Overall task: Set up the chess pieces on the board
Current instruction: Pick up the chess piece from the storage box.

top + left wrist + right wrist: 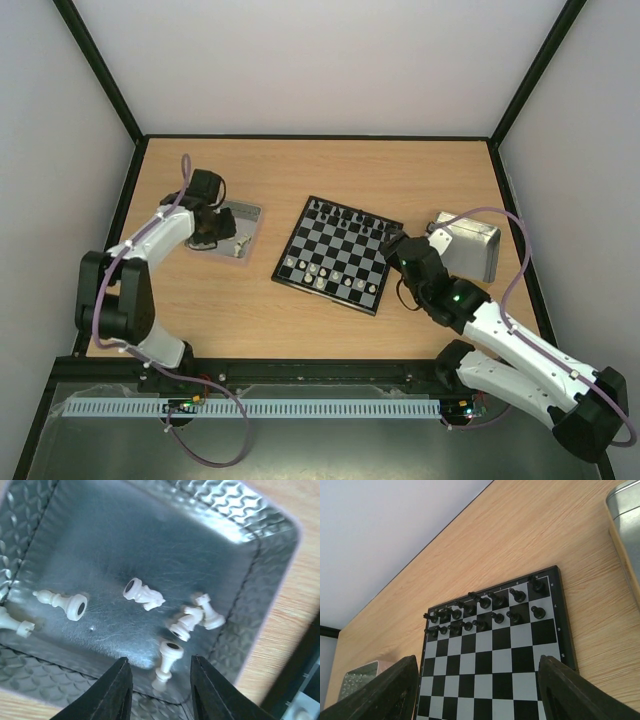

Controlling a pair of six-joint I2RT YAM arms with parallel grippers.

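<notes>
Wooden surface (330,170) carries the board (345,250) at centre and a metal tray (248,213) to its left. Right fingers (570,690) hang wide open over the board. Left fingers (117,695), parted, straddle a fallen white bishop (167,662) in the tray. Black pieces (485,601) line the board's far rows.

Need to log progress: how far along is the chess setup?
Done: black pieces stand in two rows on the board; some white pieces stand opposite. In hand: left hand open around a fallen bishop in the tray. Left: all six tray pieces, lying down.
</notes>
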